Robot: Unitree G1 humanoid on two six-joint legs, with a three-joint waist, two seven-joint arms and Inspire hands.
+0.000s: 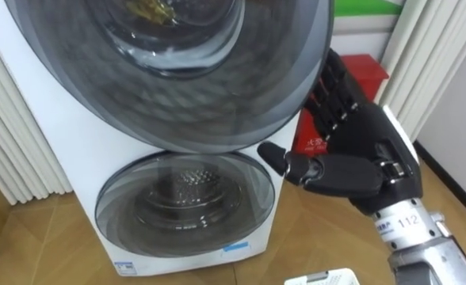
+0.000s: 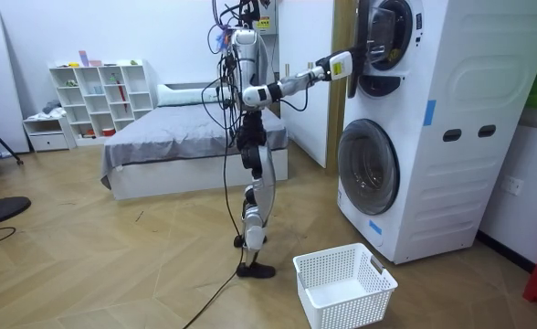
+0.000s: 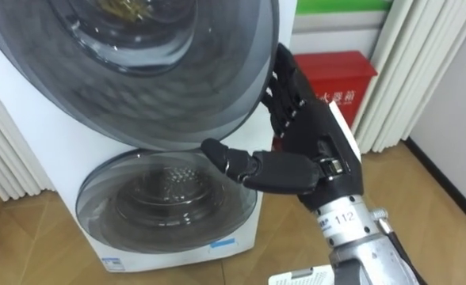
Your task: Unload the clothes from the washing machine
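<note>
Right hand [image 1: 360,150] placed at the upper door [image 1: 177,87] of the washing machine [image 2: 451,119]
The hand was held wide, fingers straight against the door's right edge; a yellowish item [image 1: 150,9], perhaps clothing, was seen behind the glass.

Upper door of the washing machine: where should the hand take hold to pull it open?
The upper door's right rim, reached from the right: it overhangs the white cabinet there, giving a lip to hook behind. The right hand is beside it, fingers straight.
</note>
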